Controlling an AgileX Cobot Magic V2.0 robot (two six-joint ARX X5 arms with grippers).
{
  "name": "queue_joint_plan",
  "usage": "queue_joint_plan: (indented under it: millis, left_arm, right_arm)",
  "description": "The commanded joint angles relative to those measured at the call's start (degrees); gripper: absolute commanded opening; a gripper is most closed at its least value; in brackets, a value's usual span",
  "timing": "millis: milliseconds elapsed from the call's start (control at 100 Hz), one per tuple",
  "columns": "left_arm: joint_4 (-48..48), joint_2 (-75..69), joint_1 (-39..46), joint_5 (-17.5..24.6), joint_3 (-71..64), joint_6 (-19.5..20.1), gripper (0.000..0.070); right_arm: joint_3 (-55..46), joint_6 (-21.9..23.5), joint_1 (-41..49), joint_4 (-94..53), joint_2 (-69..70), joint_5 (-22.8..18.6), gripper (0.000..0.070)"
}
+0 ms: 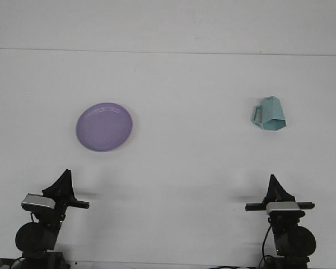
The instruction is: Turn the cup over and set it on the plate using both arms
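A big white table [179,168] taking up nearly the whole front view, matte surface with a few soft shadows near the bottom edge. Behind it there's a plain white wall [168,22] running along the top

My left arm [45,216] and right arm [283,221] show as black, rounded joint housings, each carrying a small silver-grey camera block with a thin black crossbar. Each tapers to a black pointed tip, and a thin dark cable loops beside my right arm's base.

Left gripper [63,178] and right gripper [275,183] sit low at the near edge, pointing forward.
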Motion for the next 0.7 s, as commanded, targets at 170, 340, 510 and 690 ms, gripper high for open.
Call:
queue_joint_plan:
  millis: [170,340,510,690]
  left_arm:
    - [0.48,-0.04,0.0,0.15,-1.16,-2.21,0.0012]
    - [0.22,-0.04,0.0,0.13,-1.16,-2.19,0.0011]
    - [-1.22,-0.04,0.0,0.13,-1.16,-2.19,0.0012]
    - [-1.57,-0.04,0.0,0.13,-1.16,-2.16,0.0012]
  right_arm:
    - [2.36,12.63,0.04,3.39,0.07,0.76,0.0]
    - [11.45,10.58,0.02,0.79,5.64,8.52,0.0]
    - [20.87,0.92,-0.04,0.68,18.18,11.02,0.0]
    - [24.39,-9.2,-1.7,4.68,32.74,10.67,0.0051]
